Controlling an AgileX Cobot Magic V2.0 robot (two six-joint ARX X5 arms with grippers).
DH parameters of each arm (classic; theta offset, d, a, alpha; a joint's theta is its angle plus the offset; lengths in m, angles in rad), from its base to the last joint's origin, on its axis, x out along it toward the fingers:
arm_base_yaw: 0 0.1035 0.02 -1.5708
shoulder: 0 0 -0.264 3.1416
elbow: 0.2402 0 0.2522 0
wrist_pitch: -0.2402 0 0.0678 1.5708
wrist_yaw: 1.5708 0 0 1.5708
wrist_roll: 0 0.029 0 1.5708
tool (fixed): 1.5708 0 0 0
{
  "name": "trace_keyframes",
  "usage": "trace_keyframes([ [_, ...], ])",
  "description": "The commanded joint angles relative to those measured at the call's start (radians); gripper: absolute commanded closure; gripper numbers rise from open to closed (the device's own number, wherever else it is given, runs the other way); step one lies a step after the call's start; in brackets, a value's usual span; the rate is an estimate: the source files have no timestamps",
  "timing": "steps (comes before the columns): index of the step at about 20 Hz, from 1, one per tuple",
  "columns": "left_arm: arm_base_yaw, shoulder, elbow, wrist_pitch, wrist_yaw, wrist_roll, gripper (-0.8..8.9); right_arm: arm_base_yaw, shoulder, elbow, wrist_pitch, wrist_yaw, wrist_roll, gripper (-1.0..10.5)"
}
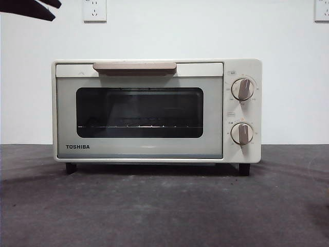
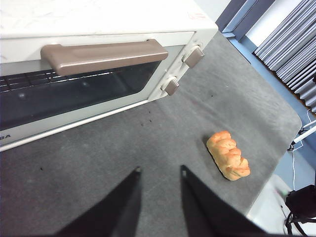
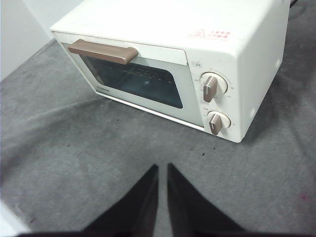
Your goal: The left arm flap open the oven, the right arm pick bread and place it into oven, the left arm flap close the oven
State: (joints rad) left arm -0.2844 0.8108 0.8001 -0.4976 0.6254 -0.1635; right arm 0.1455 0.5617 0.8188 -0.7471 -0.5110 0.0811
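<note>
At the left, your left tool hangs with jaws parted above the table, near the shut Toshiba toaster oven and its bar handle. A misjudged approach could slide the jaws off that handle, leaving the door shut. To the right, the braided bread loaf lies near the table edge; your right tool, jaws nearly closed, could nudge it off.

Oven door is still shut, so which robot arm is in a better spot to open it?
Probably the left. Its open gripper hangs close in front of the oven, near the brown handle. The right gripper sits farther back.
</note>
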Motion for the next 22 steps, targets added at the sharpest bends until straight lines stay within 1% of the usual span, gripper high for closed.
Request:
trace_keyframes([
  [1,-0.003,0.006,0.023,0.015,0.002,0.021,6.47,0.003,0.014,0.015,0.006,0.011,-0.010,8.2],
  [3,-0.003,0.006,0.023,0.018,0.002,0.025,6.45,0.003,0.023,0.015,0.004,0.017,-0.008,7.2],
  [4,-0.003,0.006,0.023,0.019,0.002,0.025,6.31,0.003,0.027,0.015,0.002,0.020,-0.001,6.4],
  [5,-0.004,0.006,0.023,0.019,0.002,0.026,5.93,0.003,0.034,0.015,-0.001,0.022,0.016,5.4],
  [7,-0.004,0.006,0.023,0.019,0.002,0.025,5.01,0.003,0.050,0.015,-0.006,0.021,0.041,3.7],
  [8,-0.004,0.006,0.023,0.019,0.002,0.025,4.44,0.003,0.059,0.015,-0.010,0.021,0.050,3.4],
  [10,-0.004,0.006,0.023,0.018,0.002,0.025,3.93,0.003,0.079,0.015,-0.021,0.020,0.060,3.4],
  [14,-0.004,0.006,0.023,0.017,0.003,0.024,3.93,0.003,0.134,0.015,-0.071,0.029,0.109,3.4],
  [17,-0.004,0.006,0.023,0.017,0.003,0.024,3.93,0.003,0.190,0.015,-0.132,0.089,0.155,3.5],
  [22,-0.004,0.006,0.023,0.023,0.003,0.025,3.94,0.005,0.327,0.013,-0.214,0.147,0.171,3.5],
])
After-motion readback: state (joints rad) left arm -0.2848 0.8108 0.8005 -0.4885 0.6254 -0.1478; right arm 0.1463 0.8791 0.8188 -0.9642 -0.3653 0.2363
